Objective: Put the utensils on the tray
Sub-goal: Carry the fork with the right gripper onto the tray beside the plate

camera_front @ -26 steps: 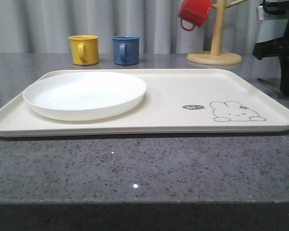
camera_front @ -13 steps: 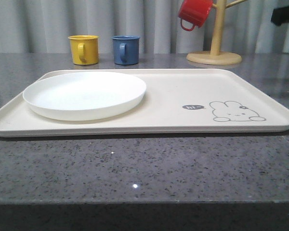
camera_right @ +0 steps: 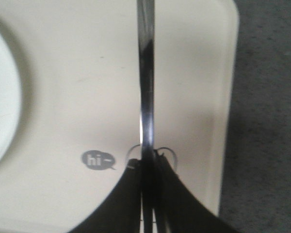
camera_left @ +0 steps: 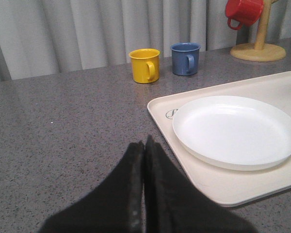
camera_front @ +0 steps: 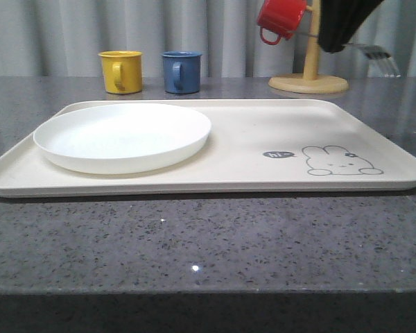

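**Fork carried in above tray; release pending**

Since the earlier front frames, the right end effector [camera_front: 343, 31] has come into the upper right of the scene, where half a second ago only a dark edge of the arm showed at the border. It now hangs above the far right part of the tray [camera_front: 263, 125], pinching a fork [camera_front: 374, 52] whose tines project to the right, level with the wooden mug stand [camera_front: 309, 82].

In the right wrist view the fingers are pressed together on the fork's handle [camera_right: 146, 97], which runs out over the cream tray surface beside the "hi" speech bubble [camera_right: 97, 159]. The fork is held clear of the tray; no contact yet.

The left end effector [camera_left: 144, 194] rests with its fingers pressed together, empty, over the bench [camera_left: 63, 136] just beside the tray's near corner.

The white plate [camera_front: 123, 136] occupies the left half of the tray; the right half is bare. No other cutlery is visible on the tray.

Risks, as judged:
- The handle is thin and smooth, so it may pivot or slip in the grip during descent.
- Release from height could make the fork bounce over the low rim.
- A drift to the right places the tines beyond the rim, onto the bench.
- The red mug [camera_front: 281, 19] hangs near the arm, and a backward swing could strike it.
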Controlling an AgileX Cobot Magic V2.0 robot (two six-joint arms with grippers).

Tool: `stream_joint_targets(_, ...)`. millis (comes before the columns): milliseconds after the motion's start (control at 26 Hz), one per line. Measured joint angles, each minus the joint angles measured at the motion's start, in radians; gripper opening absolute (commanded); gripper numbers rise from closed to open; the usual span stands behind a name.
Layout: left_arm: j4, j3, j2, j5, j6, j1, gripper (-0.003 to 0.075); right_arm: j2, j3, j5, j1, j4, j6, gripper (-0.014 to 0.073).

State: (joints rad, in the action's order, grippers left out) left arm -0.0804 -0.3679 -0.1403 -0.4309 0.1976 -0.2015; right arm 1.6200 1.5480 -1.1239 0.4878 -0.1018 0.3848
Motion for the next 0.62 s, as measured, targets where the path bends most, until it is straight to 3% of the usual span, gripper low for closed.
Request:
stream_joint_targets(192, 0.0, 0.0, 0.0, 0.0, 0.0, 0.0, -0.0018, 0.076, 0.004, 0.043, 0.07, 0.005, 0.081, -0.0004)
stream_joint_targets(615, 0.0, 0.0, 0.0, 0.0, 0.0, 0.0, -0.0018, 0.2, 0.015, 0.132, 0.071, 0.026, 0.258, -0.0004)
